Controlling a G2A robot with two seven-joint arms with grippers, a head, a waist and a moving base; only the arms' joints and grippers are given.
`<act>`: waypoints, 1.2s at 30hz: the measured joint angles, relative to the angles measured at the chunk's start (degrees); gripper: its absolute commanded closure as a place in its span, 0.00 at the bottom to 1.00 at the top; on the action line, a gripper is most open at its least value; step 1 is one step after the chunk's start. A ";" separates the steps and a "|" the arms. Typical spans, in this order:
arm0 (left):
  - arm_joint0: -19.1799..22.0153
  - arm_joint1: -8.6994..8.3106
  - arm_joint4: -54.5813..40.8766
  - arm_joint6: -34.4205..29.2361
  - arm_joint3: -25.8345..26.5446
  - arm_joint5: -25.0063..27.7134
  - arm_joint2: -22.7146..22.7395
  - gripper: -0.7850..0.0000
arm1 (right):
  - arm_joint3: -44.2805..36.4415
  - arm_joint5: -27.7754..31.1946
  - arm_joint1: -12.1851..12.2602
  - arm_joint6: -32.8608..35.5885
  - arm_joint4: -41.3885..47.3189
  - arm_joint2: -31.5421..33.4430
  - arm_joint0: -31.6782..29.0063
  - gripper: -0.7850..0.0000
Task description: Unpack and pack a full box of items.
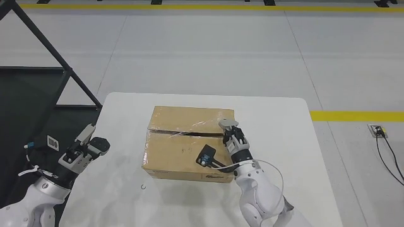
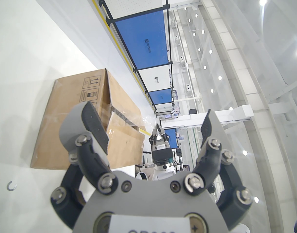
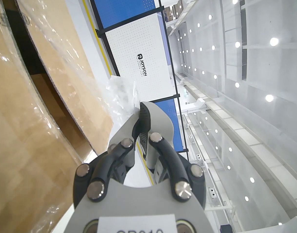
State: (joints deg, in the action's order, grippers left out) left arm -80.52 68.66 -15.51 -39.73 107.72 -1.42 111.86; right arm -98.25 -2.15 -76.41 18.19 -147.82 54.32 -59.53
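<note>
Box (image 1: 186, 142) sits mid-surface (image 1: 284, 164), flaps down w/ a dark gap along the seam and clear tape (image 3: 119, 93) partly lifted. Right gripper (image 3: 140, 112) is at the box's top by its right edge, closed on the tape's crumpled end. The contact is hard to see, but it's prob. there to strip the tape. Left gripper (image 2: 148, 109) is spread wide and empty at the surface's left edge, facing the box. A small ring (image 1: 144, 186) lies near the box. Room: pale floor, yellow line, blue & white panels.
</note>
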 measured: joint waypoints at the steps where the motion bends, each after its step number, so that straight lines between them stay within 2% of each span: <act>1: 0.00 0.00 0.00 0.00 0.00 0.00 0.00 0.00 | -0.36 -0.18 -0.06 -0.37 0.40 0.08 -0.23 1.00; 17: -0.79 -0.24 -0.51 1.58 0.15 0.39 -0.66 0.00 | -9.47 -3.95 -0.78 -8.33 12.08 2.27 -7.18 1.00; 30: -0.78 -0.78 -3.04 1.62 -0.05 1.79 -0.98 0.00 | -13.21 -6.59 -1.87 -2.77 18.43 2.94 -11.91 1.00; 36: 0.05 -1.10 -4.91 -0.91 0.48 3.53 -1.94 0.00 | -12.76 -8.43 -2.19 -2.42 21.68 4.62 -13.76 1.00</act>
State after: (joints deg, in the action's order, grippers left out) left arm -80.46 67.57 -20.42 -40.64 108.20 2.11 109.92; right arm -111.02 -10.58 -78.60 15.77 -126.15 58.94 -73.29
